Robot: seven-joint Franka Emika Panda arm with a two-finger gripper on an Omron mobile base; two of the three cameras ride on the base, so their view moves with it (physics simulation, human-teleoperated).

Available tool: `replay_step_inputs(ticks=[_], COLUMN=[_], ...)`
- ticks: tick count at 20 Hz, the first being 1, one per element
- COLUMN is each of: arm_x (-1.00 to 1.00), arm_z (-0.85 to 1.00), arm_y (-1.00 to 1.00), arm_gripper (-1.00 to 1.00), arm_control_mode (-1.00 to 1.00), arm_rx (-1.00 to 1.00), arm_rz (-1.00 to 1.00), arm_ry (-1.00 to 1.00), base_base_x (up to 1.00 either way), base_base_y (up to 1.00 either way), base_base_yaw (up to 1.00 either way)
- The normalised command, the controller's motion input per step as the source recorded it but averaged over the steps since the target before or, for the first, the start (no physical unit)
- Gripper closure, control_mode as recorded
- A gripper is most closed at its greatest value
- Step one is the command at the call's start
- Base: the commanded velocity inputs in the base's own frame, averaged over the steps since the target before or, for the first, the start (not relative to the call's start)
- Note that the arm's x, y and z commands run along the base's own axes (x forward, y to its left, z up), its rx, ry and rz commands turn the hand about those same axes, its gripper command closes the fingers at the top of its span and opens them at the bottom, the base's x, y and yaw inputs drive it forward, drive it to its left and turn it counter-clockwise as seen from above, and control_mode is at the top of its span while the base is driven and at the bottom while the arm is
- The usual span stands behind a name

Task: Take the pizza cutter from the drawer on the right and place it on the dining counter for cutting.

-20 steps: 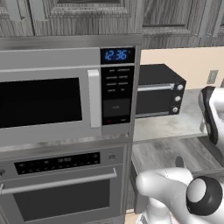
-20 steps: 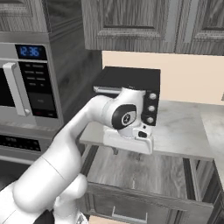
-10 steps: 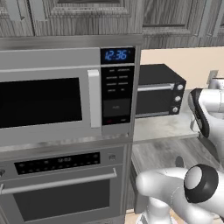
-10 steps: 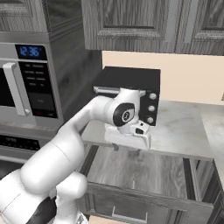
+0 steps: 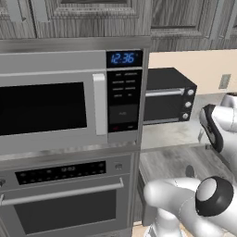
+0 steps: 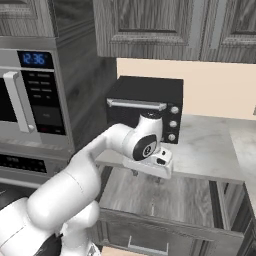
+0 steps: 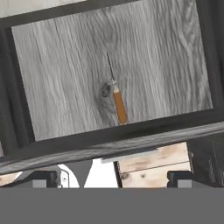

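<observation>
Already the drawer [image 7: 144, 57] stands open, and the pizza cutter [image 7: 117, 98] lies untouched mid-floor, toward its front edge. Jaws hang apart above it; grasping and carrying remain.

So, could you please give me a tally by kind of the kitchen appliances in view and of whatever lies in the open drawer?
Microwave: 1
Wall oven: 1
Toaster oven: 1
Pizza cutter, lying in the drawer: 1
Total: 4
</observation>
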Motion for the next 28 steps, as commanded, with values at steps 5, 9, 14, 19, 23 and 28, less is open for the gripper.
replay_step_inputs(ticks=[5, 9, 14, 19, 23, 28], arm_x=[0.02, 0.07, 0.02, 0.13, 0.32, 0.23], arm_z=[-0.42, -0.30, -0.21, -0.13, 0.00, -0.16], arm_y=[0.00, 0.00, 0.00, 0.00, 0.00, -0.16], arm_gripper=[-1.00, -1.00, -1.00, -1.00, -1.00, -1.00], arm_control_mode=[-1.00, -1.00, -1.00, -1.00, -1.00, -1.00], arm_rx=[0.00, 0.00, 0.00, 0.00, -0.02, -0.03], arm_rz=[0.00, 0.00, 0.00, 0.00, 0.03, 0.08], arm_ry=[-0.11, 0.00, 0.00, 0.00, 0.00, 0.00], base_base_x=[0.00, 0.00, 0.00, 0.00, 0.00, 0.00], base_base_y=[0.00, 0.00, 0.00, 0.00, 0.00, 0.00], base_base_yaw=[0.00, 0.00, 0.00, 0.00, 0.00, 0.00])
